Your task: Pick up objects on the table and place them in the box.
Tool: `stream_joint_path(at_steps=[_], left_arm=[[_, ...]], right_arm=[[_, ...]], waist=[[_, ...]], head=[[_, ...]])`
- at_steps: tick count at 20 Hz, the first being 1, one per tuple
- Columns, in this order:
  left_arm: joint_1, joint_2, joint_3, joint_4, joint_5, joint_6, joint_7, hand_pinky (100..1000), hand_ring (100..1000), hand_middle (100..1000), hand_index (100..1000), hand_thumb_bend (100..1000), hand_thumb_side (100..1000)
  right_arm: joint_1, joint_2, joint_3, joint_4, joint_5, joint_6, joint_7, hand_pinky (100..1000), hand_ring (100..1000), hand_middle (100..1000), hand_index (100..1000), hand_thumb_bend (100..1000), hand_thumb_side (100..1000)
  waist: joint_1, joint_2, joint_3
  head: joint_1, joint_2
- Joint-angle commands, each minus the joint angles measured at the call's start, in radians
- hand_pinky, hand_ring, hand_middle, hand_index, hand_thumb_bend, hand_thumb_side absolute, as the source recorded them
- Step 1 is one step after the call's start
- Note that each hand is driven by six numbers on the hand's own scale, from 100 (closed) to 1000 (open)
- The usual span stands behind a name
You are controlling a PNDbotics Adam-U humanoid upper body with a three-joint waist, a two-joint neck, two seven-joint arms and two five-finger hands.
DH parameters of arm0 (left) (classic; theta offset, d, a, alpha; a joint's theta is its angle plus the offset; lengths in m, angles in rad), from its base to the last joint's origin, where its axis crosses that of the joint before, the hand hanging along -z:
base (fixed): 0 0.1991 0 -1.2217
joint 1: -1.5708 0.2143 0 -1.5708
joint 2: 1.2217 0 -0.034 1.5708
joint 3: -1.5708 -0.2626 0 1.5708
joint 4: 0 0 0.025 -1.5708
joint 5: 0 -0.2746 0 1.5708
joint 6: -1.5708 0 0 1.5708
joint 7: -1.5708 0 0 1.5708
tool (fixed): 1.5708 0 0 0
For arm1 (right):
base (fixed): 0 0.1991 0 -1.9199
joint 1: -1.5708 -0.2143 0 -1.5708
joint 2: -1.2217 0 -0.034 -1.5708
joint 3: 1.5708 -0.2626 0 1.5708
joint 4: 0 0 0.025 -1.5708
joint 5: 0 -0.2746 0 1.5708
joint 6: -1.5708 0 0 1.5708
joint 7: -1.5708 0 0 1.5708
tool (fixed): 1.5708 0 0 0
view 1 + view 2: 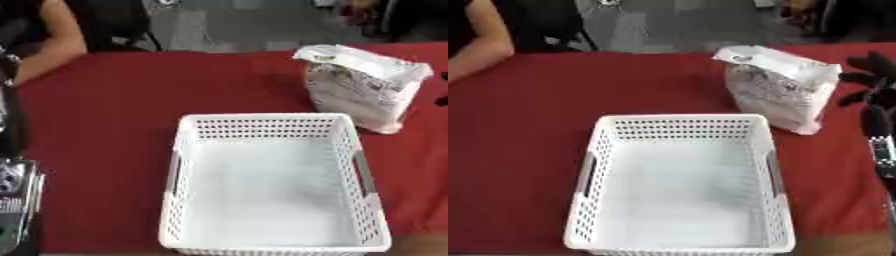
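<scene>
Our box was empty, the white bag stood on the red bench, and our right hand hung open beside it.

An indoor demo or lab-style workspace. A red-covered table stands on a grey floor. A dark chair sits behind it.

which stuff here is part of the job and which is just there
Part of the job:
white bag, standing on the red table
white basket, nothing in it
right hand, beside the bag, fingers spread

Just there:
chair beyond the table
</scene>
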Motion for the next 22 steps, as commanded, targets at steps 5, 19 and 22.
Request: stream_joint_path(at_steps=[5,19,22], left_arm=[[-0.006,0.016,0.002,-0.02,0.002,-0.002,-0.004,742,850,941,999,934,1000],[-0.006,0.018,-0.001,-0.02,0.005,0.002,-0.01,741,850,942,998,932,1000],[-0.003,0.016,-0.004,-0.02,0.007,0.007,-0.014,740,850,943,999,931,1000]], right_arm=[[-0.006,-0.007,-0.003,-0.013,0.001,0.0,-0.002,562,784,842,977,353,954],[-0.017,-0.064,0.0,0.006,0.006,0.078,0.004,563,796,849,1000,654,828],[-0.035,-0.146,0.007,-0.02,0.01,0.119,0.04,580,810,862,1000,696,762]], waist=[[-0.002,-0.01,0.001],[-0.005,-0.012,0.003],[-0.008,-0.013,0.008]], head=[[-0.003,-0.015],[-0.002,-0.018],[-0.002,-0.02]])
